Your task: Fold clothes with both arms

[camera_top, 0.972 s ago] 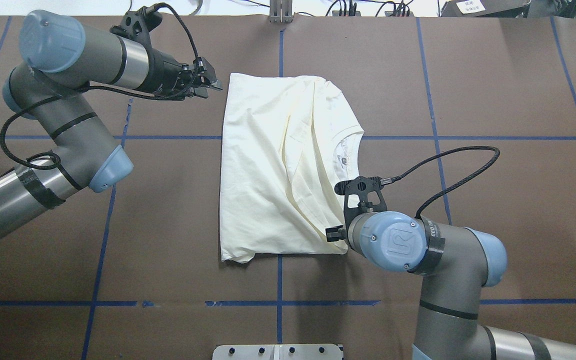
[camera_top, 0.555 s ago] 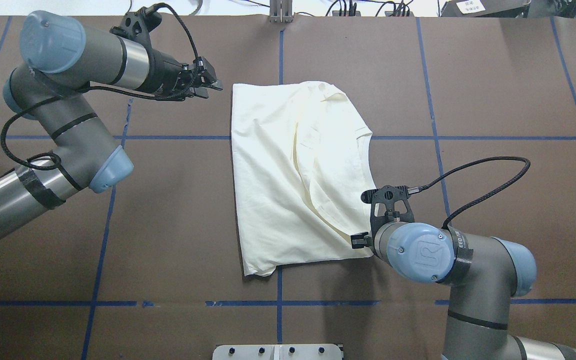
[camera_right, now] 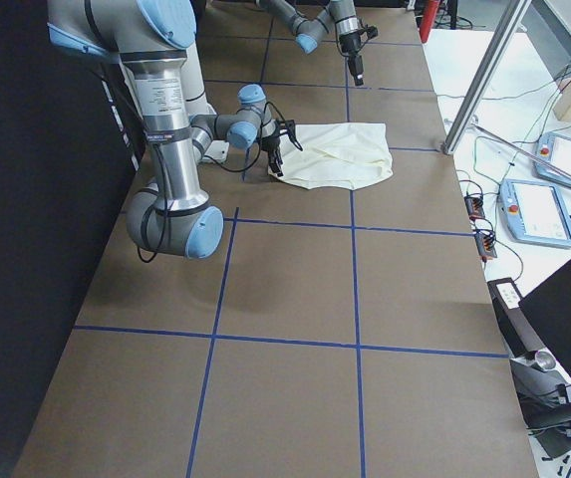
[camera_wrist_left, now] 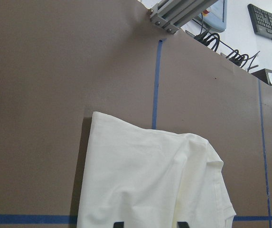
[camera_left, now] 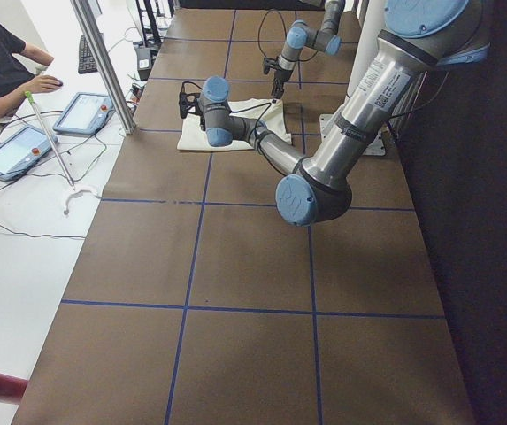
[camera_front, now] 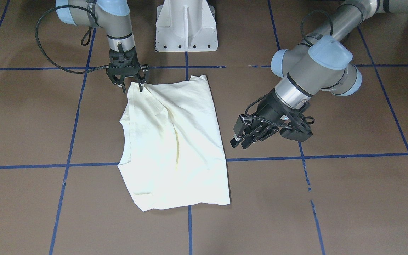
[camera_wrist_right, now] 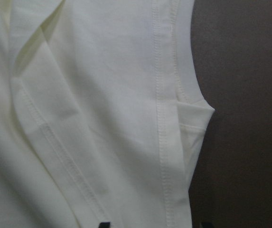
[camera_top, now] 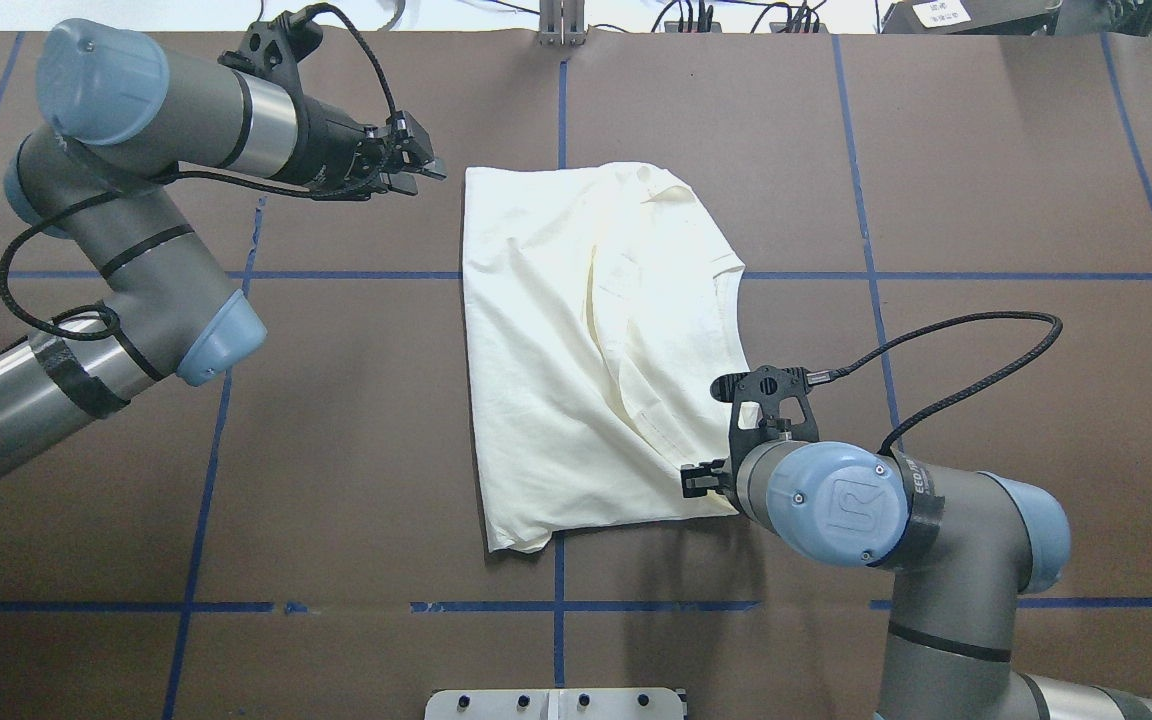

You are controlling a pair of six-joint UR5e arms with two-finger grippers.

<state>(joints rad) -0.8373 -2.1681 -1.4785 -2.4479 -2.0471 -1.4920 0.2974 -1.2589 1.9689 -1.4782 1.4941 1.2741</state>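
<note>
Bare table [camera_top: 336,450] lay around the T-shirt [camera_top: 556,350], left gripper [camera_top: 424,172] hung clear beside it, right gripper [camera_front: 132,88] crowded one corner.

Left arm [camera_top: 136,110] and right arm [camera_top: 956,540] — grey metal tubes, pale-blue joint caps, looping black cables

Folded T-shirt [camera_top: 586,350] on brown table [camera_top: 986,150]

The blue cap [camera_top: 841,503] on the right arm [camera_top: 946,610] shows a "UR" sign; its black band [camera_top: 921,500] reads "EED".
</note>
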